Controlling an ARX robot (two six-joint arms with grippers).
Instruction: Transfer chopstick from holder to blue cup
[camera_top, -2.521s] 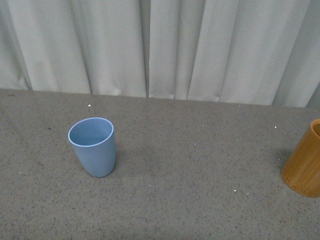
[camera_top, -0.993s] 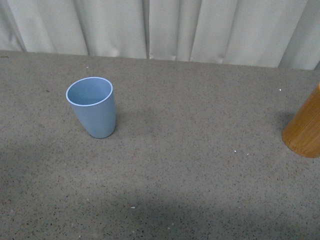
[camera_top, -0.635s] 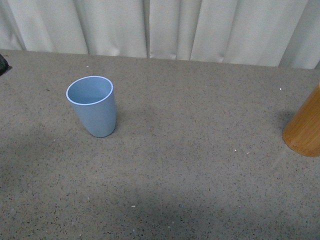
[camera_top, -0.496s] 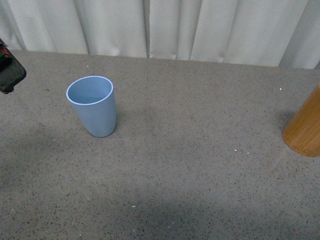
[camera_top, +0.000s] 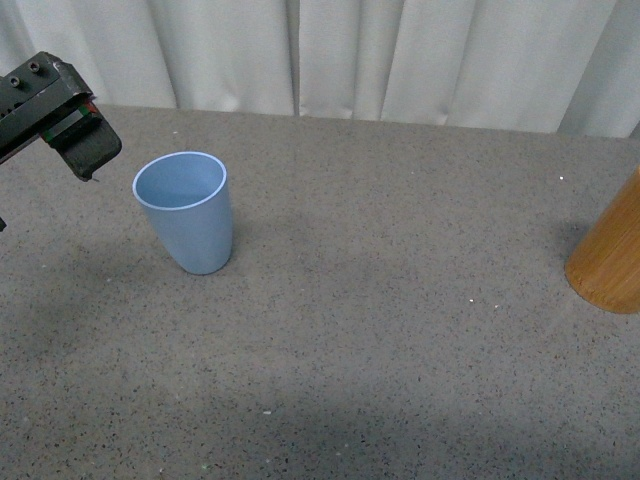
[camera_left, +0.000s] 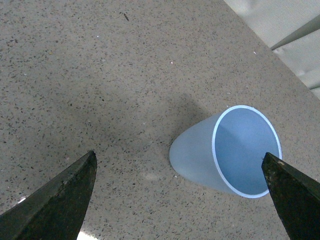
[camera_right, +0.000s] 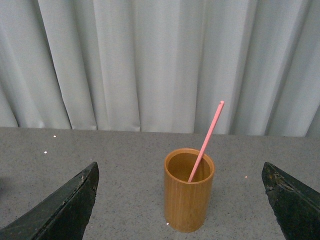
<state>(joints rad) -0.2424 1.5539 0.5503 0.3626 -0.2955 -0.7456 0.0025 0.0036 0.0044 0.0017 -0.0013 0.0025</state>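
The light blue cup (camera_top: 185, 210) stands upright and empty on the grey speckled table, left of centre. My left gripper (camera_top: 78, 140) hangs open just left of the cup and above the table. In the left wrist view the cup (camera_left: 225, 152) lies between and beyond the spread fingers (camera_left: 55, 200), and the left gripper (camera_left: 177, 156) holds nothing. The orange-brown holder (camera_top: 610, 255) is cut off at the right edge of the front view. The right wrist view shows the holder (camera_right: 189, 200) with one pink chopstick (camera_right: 206, 140) leaning in it. My right gripper (camera_right: 180, 167) is open, short of the holder.
Pale curtains (camera_top: 330, 50) hang behind the table's far edge. The grey tabletop (camera_top: 400, 330) stretches between the cup and the holder.
My left gripper has come into the front view from the left edge and moved toward the cup. The cup and holder have stayed put over the last second.
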